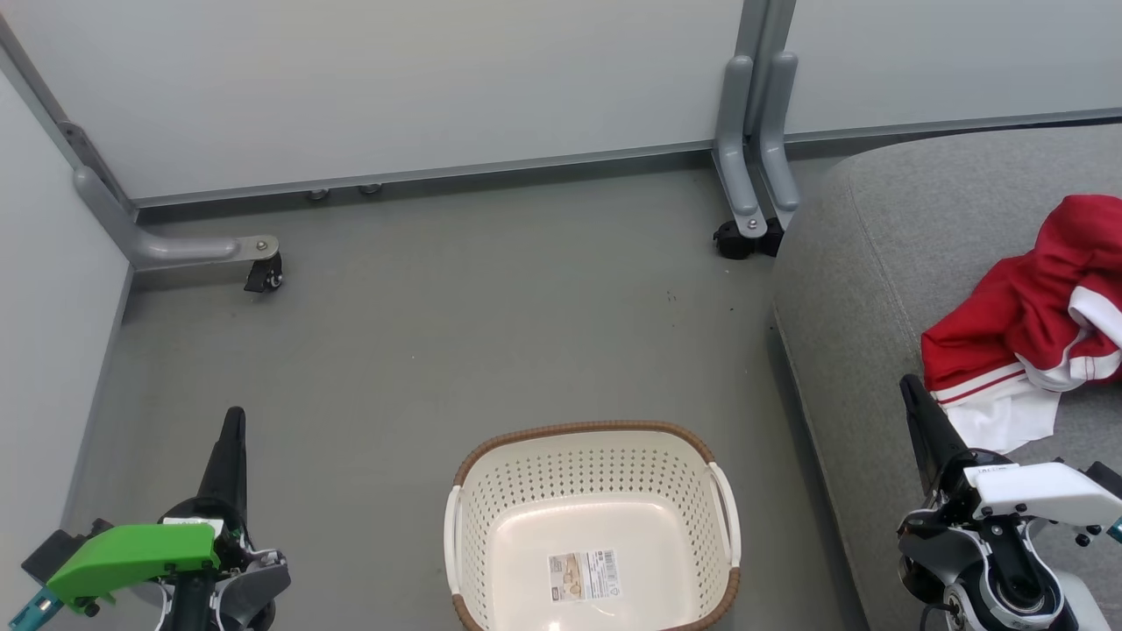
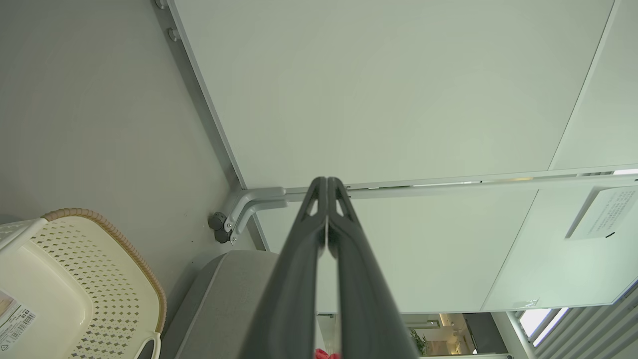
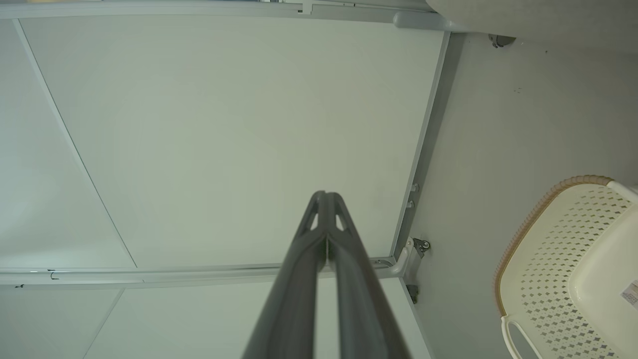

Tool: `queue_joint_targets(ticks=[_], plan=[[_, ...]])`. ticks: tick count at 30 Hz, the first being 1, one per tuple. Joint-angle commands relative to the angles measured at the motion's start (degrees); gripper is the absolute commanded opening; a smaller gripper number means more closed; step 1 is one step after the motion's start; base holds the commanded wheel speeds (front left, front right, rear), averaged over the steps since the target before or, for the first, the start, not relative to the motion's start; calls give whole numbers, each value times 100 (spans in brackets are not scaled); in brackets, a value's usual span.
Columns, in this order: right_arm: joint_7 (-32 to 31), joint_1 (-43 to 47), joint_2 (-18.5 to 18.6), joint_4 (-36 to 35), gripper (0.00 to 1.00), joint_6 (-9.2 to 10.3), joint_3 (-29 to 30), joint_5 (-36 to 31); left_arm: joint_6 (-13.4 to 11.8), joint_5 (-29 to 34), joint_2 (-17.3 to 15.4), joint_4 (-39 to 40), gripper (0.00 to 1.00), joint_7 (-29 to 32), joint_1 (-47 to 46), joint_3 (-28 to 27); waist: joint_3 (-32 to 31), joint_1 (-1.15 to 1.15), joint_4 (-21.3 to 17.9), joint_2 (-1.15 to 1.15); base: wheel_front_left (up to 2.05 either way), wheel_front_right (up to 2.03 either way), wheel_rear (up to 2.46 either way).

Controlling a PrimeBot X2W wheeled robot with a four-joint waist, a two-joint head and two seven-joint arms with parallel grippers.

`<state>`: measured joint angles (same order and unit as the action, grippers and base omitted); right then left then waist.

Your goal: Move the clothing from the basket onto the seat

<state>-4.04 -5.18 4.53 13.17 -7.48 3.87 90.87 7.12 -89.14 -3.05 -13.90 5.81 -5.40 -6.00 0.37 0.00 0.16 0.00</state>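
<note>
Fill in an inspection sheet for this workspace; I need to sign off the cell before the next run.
Surface: grey floor, a few dark specks.
Job's things: basket on the floor, empty but for its label; clothing heaped on the seat.
Clutter: nothing seen.
Grippers: left gripper and right gripper both have jaws shut, holding nothing.
Cables: nothing seen.
Surroundings: pale partition panels on grey castor feet.
</note>
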Motion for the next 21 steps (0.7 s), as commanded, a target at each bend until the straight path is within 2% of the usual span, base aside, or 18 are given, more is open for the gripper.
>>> queue_joint_targets(ticks=[1, 8, 21], plan=[[-41, -87, 9, 30, 0, -2, 22, 119, 44, -116, 6, -8, 0, 31, -112, -44, -3, 0, -3, 0, 0, 0, 0], [-87, -122, 0, 97, 0, -2, 48, 373, 57, -358, 25, -21, 0, 100, -122, -76, -19, 0, -16, 0, 0, 0, 0], [-102, -108, -26, 94, 0, -2, 80, 304, 52, -332, 22, -20, 0, 96, -113, -70, -19, 0, -16, 0, 0, 0, 0]])
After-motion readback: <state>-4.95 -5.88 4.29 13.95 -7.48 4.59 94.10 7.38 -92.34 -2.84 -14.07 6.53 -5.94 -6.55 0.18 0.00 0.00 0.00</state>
